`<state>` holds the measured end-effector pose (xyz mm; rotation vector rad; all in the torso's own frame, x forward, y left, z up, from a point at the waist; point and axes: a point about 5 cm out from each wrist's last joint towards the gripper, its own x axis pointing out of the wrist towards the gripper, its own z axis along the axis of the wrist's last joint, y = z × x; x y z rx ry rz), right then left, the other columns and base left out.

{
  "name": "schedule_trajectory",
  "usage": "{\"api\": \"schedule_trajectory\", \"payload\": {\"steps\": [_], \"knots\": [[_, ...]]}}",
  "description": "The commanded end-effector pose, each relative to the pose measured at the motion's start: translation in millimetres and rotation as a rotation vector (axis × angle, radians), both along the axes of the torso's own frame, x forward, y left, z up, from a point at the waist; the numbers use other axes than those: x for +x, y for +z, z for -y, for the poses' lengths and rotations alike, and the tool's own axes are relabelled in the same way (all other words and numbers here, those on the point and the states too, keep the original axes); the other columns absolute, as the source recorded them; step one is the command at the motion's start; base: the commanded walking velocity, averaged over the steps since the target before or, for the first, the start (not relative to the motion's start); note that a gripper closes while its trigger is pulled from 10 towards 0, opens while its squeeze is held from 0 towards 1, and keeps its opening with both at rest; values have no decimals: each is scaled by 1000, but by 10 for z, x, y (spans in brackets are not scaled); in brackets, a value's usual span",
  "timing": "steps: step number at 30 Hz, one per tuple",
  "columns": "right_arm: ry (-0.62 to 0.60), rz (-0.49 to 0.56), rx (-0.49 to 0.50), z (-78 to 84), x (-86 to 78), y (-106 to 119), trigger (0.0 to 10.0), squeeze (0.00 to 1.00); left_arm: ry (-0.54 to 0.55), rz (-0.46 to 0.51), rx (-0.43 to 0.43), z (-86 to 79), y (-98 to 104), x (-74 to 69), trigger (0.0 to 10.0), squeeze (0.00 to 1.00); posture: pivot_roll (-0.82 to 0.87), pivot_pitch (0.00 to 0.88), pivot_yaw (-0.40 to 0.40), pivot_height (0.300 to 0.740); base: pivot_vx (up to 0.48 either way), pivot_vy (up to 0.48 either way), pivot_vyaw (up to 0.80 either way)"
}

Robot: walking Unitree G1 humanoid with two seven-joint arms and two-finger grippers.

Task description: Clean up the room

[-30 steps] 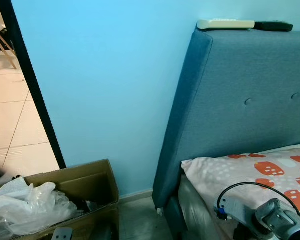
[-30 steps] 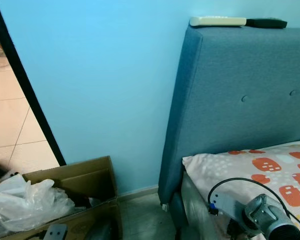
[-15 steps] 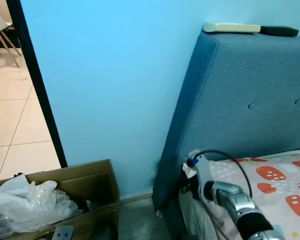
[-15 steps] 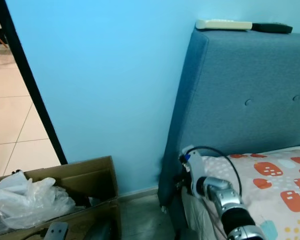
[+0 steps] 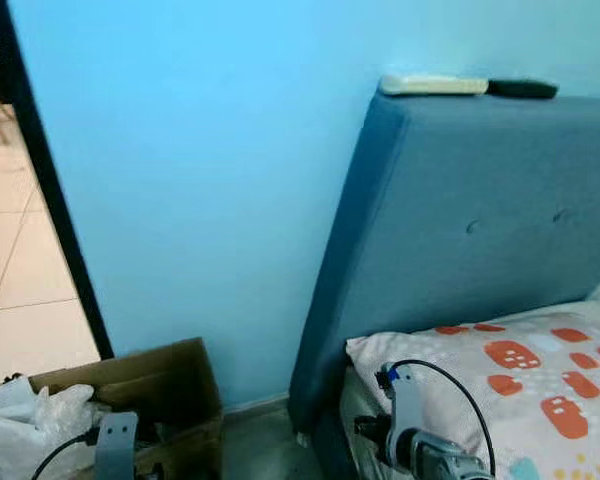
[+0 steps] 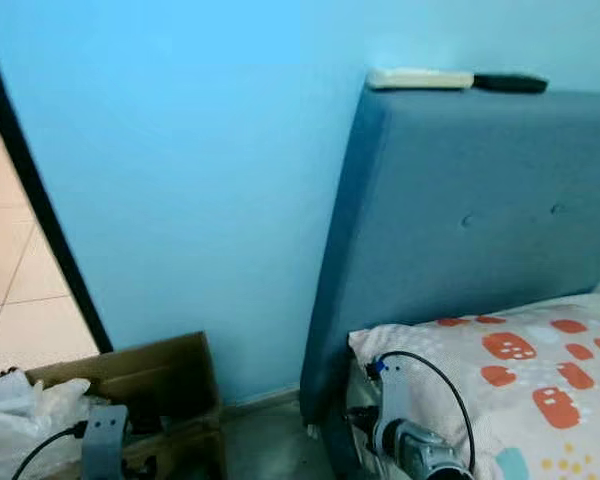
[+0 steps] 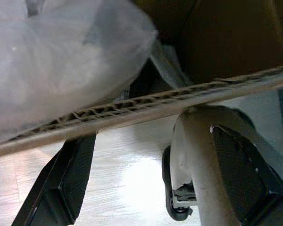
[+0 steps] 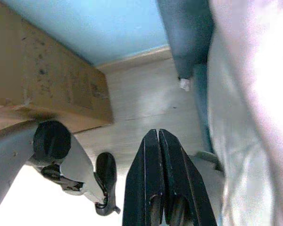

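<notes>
Between pickups, probably. Right end effector [image 8: 162, 188] clenched, empty, low beside bed [image 5: 500, 370]. Left end effector [image 7: 146, 188] released beside box [image 5: 150, 385]. Two remotes [image 5: 432, 86] atop headboard [image 5: 460, 210]. Next: reaching up there.

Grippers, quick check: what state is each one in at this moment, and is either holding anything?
Left gripper: open, fingers spread apart, holding nothing, by the cardboard box.
Right gripper: closed, fingers pressed together, holding nothing, above the floor beside the bed.
</notes>
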<state>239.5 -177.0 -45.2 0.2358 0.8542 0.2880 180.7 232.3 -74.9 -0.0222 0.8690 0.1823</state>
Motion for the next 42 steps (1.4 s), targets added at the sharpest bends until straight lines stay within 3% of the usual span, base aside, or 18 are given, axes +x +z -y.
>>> {"api": "schedule_trajectory", "payload": {"steps": [1, 6, 8, 17, 29, 42], "knots": [[-19, 3, -14, 40, -9, -7, 10000, 0, -1, 37, 3, 0, 51, 93, 10000, 0, 124, 0, -120, 645, 0, 0, 0], [-35, -68, -111, 107, -205, -158, 10000, 0, -18, -31, 14, 29, -27, -31, 10000, 0, 121, 0, -104, 665, 0, 0, 0], [-24, -112, -172, 139, -335, -242, 10000, 0, -50, -96, 14, 79, -106, -168, 10000, 0, 119, 0, -97, 679, 0, 0, 0], [-72, -141, -209, 191, -438, -303, 10000, 0, -144, -191, 12, 207, -217, -369, 10000, 0, 120, 0, -87, 703, -343, 0, 0], [-53, -158, -221, 185, -517, -345, 10000, 0, -204, -239, 18, 255, -256, -447, 10000, 0, 116, 0, -90, 718, 0, 0, 0], [-102, -226, -330, 313, -733, -439, 10000, 0, -268, -242, 26, 384, -248, -357, 10000, 0, 100, 0, -80, 740, -39, 0, 0]]}}
